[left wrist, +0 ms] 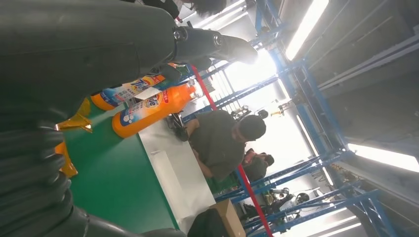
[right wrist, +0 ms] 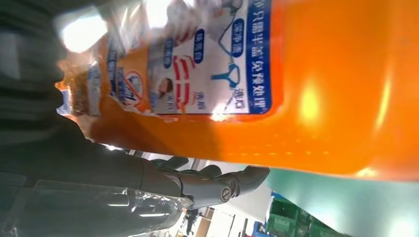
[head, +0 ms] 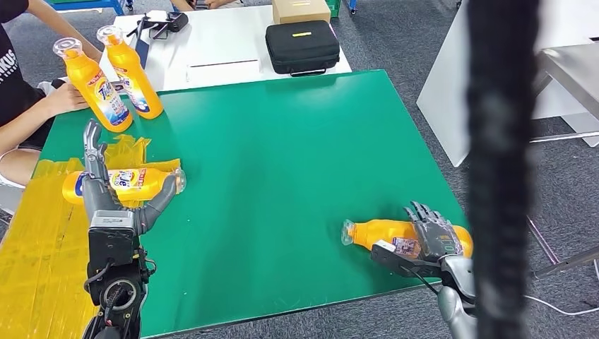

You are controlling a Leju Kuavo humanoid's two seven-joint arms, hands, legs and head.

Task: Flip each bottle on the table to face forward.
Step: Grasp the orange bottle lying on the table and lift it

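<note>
Two orange detergent bottles lie on their sides on the green table (head: 282,162). The left bottle (head: 145,182) rests near the left edge, cap to the right. My left hand (head: 106,187) stands upright at it, fingers stretched up and close together, thumb (head: 159,206) out beside its neck. The right bottle (head: 385,233) lies near the front right corner, cap to the left. My right hand (head: 431,236) rests over its body, open, fingers stretched straight. Close up, the right bottle's (right wrist: 321,98) label faces the camera above my right hand (right wrist: 99,173).
Two more orange bottles (head: 95,88) (head: 134,74) stand upright at the back left, and a person's hand (head: 63,97) holds one. A black case (head: 302,46) and a cardboard box (head: 300,10) sit on the white table behind. A blurred dark post (head: 501,169) crosses the right side.
</note>
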